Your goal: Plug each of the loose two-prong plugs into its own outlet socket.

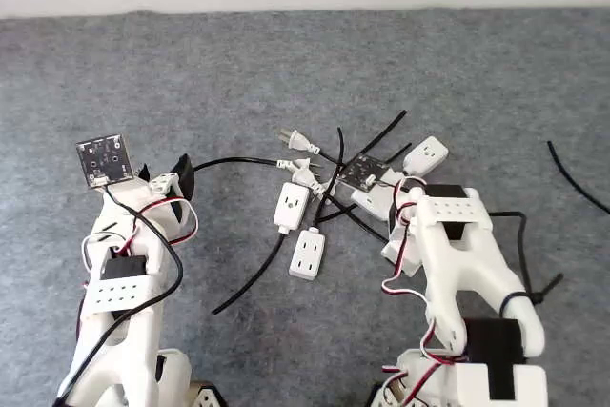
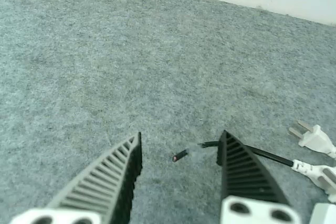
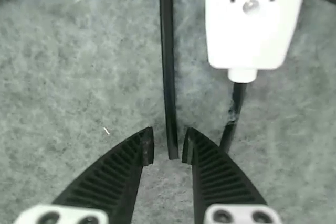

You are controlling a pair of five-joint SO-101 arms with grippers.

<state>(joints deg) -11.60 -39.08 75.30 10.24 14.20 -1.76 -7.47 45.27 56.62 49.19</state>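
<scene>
Left claw [image 2: 181, 148] stood partly open, low over the grey felt tabletop [image 2: 105, 51], gripping nothing; the cut end of a black cable [image 2: 179, 157] lay on the felt between its fingers [image 2: 121, 177]. Right claw [image 3: 168, 149] was only narrowly apart, straddling the end of a black cord [image 3: 167, 66] with a sliver of felt showing on each side, so not clamped. Just past it lay a white outlet socket [image 3: 254, 19], face up, its lead [image 3: 235, 108] running back beside the claw. Mid-tabletop lay two more, the near socket [image 1: 307, 254] and the middle socket [image 1: 291, 205], close together. Beyond them were the loose plugs, all unplugged, among them the first plug [image 1: 303, 173] just beside the middle socket, the second plug [image 1: 298, 142] a little farther. The far socket [image 1: 429, 154] lay off toward the right arm's side.
</scene>
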